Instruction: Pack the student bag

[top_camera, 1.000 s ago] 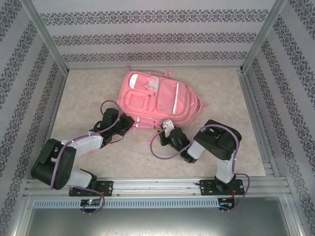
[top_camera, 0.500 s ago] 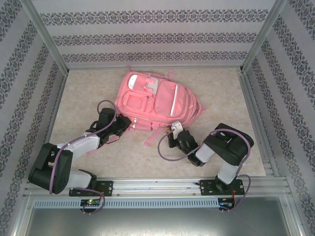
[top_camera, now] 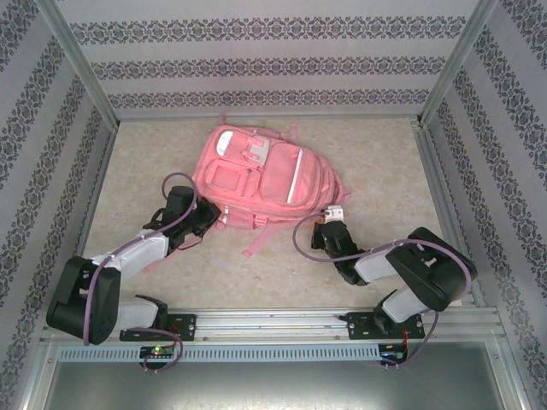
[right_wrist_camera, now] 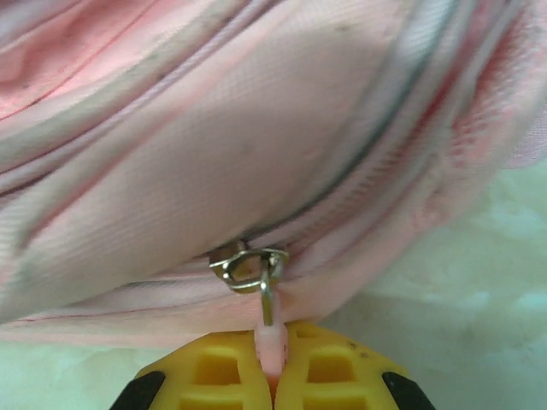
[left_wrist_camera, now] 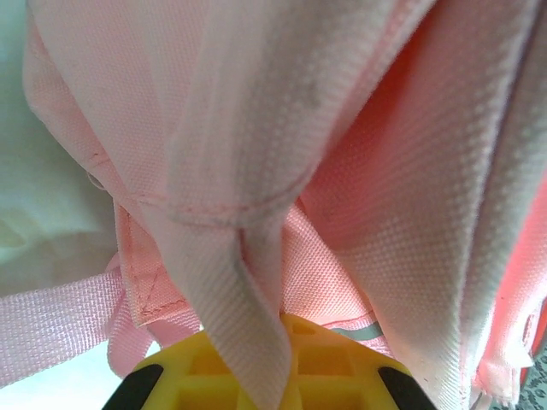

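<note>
**Both my fingers pinch the pink bag**

The big pink bag (top_camera: 265,175) lies flat on the desk (top_camera: 402,171), in the middle, a bit toward the far wall. Its front pockets face up.

My left fingers (top_camera: 215,215) are at the near left corner of the bag. They are squeezed tight on a pink cloth strip (left_wrist_camera: 248,325) that hangs from the bag. More pink cloth is bunched up right above it.

My right fingers (top_camera: 334,212) are at the near right edge of the bag. They are closed tight on the little pink zipper tab (right_wrist_camera: 270,342). The tab hangs from a shiny metal slider (right_wrist_camera: 248,266) on the zipper.
</note>
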Available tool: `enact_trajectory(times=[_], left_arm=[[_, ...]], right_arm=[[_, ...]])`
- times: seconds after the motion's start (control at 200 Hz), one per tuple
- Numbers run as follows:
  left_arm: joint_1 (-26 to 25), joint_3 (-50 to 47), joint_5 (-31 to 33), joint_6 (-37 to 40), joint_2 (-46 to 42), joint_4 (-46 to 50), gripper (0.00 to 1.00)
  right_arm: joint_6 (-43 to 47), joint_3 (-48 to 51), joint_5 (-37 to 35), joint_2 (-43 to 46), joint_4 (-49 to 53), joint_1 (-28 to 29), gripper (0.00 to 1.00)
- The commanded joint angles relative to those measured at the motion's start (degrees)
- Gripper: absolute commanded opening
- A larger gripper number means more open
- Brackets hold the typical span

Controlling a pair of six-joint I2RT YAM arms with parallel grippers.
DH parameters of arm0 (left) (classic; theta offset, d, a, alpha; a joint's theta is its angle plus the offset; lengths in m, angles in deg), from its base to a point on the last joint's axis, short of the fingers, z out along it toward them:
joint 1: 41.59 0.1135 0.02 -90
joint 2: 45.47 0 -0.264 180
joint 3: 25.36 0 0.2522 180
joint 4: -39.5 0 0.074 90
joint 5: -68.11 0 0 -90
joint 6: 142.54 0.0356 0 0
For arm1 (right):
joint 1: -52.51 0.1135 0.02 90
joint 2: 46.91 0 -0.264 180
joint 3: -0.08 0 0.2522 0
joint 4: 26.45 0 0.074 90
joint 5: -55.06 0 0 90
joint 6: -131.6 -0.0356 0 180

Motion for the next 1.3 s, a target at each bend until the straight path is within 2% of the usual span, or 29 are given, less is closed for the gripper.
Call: enact_trajectory(times=[0.0,0.245,0.325,0.385,0.425,0.485,0.545,0.68,0.819,0.969,1.109,1.294], left_arm=[[1.6,4.2,5.4,3.5,-0.1,4.0,0.00],[2.0,18.6,3.8,11.2,11.3,11.1,0.01],[3.1,25.6,1.3,12.6,16.8,15.5,0.14],[3.7,29.3,0.1,11.9,18.6,19.6,0.38],[3.8,31.2,1.4,11.7,18.2,23.0,0.49],[3.7,30.7,2.7,10.3,15.5,25.1,0.57],[3.6,28.3,3.9,7.2,11.7,27.2,0.60],[1.4,18.2,1.4,2.3,1.3,23.2,0.59],[-6.1,8.4,1.2,-2.2,-5.1,11.4,0.57],[-12.6,6.4,1.9,-4.2,-0.9,2.7,0.57],[-15.6,6.7,0.6,-4.5,4.0,-5.1,0.48],[-17.7,7.2,1.6,-2.8,6.0,-7.8,0.39]], right_arm=[[2.2,0.6,-2.5,2.1,2.9,1.1,0.00],[15.0,0.6,8.0,3.0,-0.7,10.3,0.00],[16.7,-0.2,11.3,2.9,-1.5,11.8,0.00],[17.4,-1.0,13.0,2.7,-1.5,12.2,0.00],[17.5,-1.5,14.0,2.7,-1.5,12.4,0.00],[17.2,-2.3,15.3,2.5,-1.4,12.5,0.00],[16.9,-3.1,16.6,2.1,-1.6,12.6,0.00],[17.1,-5.1,18.6,0.6,-1.8,13.8,0.00],[19.5,-7.3,18.4,-0.1,0.1,16.1,0.00],[19.4,-7.8,18.5,-0.1,0.5,16.4,0.00],[19.0,-8.2,18.7,-0.6,0.6,16.4,0.00],[18.7,-8.5,18.5,-1.6,0.0,16.4,0.00]])
